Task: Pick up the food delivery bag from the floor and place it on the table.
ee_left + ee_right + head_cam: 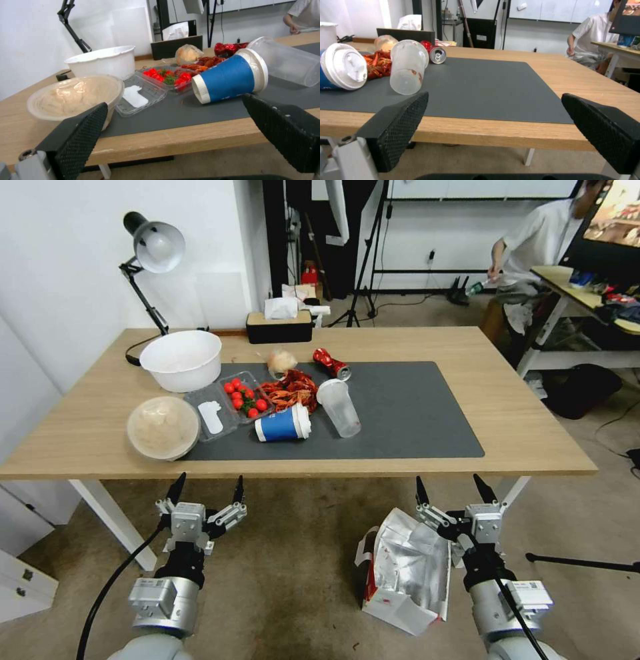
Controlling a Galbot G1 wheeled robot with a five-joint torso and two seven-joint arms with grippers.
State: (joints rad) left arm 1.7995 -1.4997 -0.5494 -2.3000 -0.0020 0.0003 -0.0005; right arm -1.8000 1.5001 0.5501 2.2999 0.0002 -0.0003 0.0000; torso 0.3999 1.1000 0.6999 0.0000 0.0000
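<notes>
The big white paper food delivery bag (407, 570) with red sides and shiny silver lining lies tipped over on the worn brown floor (293, 573), near the front edge of the long light-wood worktop (527, 413). The right tool (453, 488) hangs just beside the bag with its two black fingers wide apart, holding nothing. The left tool (208, 489) hangs over the floor to the left, also spread apart and empty.
</notes>
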